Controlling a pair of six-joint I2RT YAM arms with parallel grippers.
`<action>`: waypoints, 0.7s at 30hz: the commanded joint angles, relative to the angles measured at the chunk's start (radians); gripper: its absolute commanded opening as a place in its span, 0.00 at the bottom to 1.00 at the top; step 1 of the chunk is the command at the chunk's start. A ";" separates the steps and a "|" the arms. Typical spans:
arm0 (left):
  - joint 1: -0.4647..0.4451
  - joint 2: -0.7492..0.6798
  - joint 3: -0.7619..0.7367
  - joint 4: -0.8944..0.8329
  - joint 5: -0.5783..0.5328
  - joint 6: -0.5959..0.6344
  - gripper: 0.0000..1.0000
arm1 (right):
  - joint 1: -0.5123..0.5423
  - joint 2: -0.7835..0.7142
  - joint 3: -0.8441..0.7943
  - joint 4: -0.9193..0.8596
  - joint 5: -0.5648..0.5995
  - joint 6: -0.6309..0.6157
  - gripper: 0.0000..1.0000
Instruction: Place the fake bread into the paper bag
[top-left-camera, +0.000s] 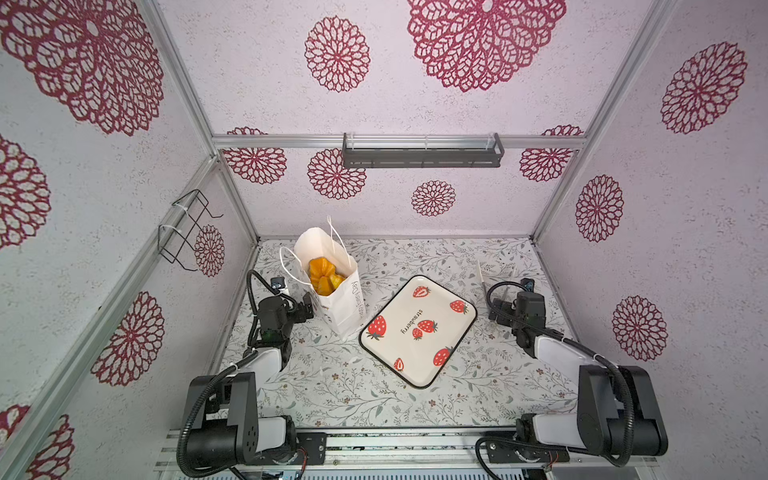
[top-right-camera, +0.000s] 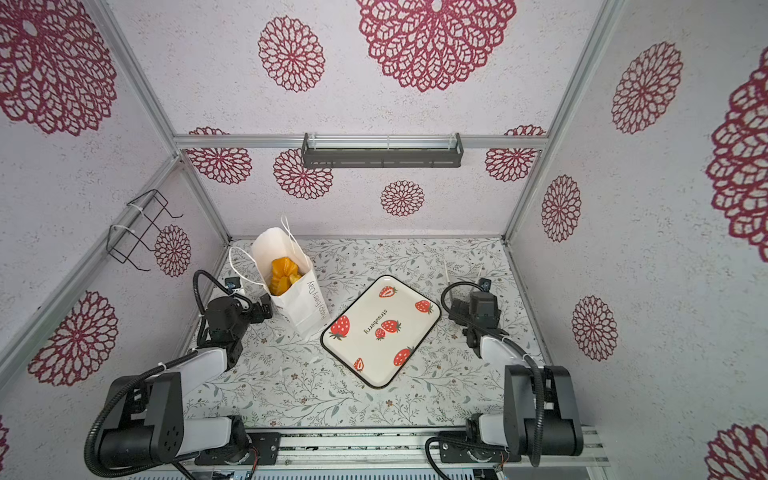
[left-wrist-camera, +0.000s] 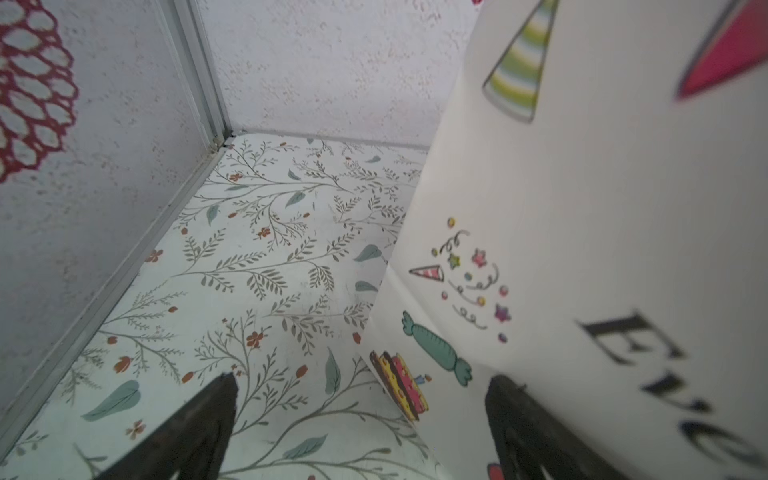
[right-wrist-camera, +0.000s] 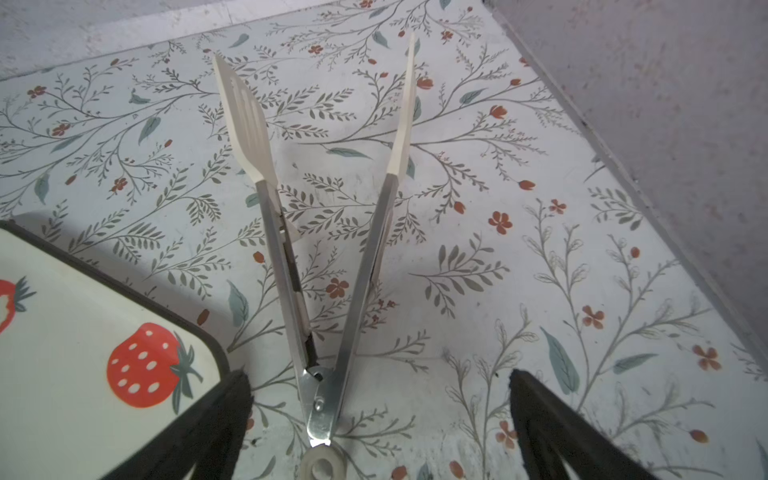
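The paper bag stands upright at the back left of the table, white with grey lettering and small party prints. Golden fake bread lies inside its open mouth in both top views. My left gripper is low beside the bag's left side, open, with nothing in it. One of its fingers is close against the printed paper. My right gripper hovers open at the right, over the hinge end of a pair of tongs, apart from it.
Steel tongs with cream tips lie spread open on the floral table. A cream strawberry-print tray lies in the middle with nothing on it. A wire rack hangs on the left wall and a grey shelf on the back wall.
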 joint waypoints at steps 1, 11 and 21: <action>-0.011 0.016 0.024 0.040 0.019 0.057 0.97 | 0.005 -0.016 -0.014 0.133 0.084 -0.049 0.99; 0.053 0.100 -0.028 0.251 0.061 0.060 0.97 | 0.006 0.010 -0.117 0.333 0.082 -0.094 0.99; 0.105 0.171 -0.064 0.382 0.164 0.034 0.97 | 0.010 0.016 -0.224 0.592 0.032 -0.123 0.99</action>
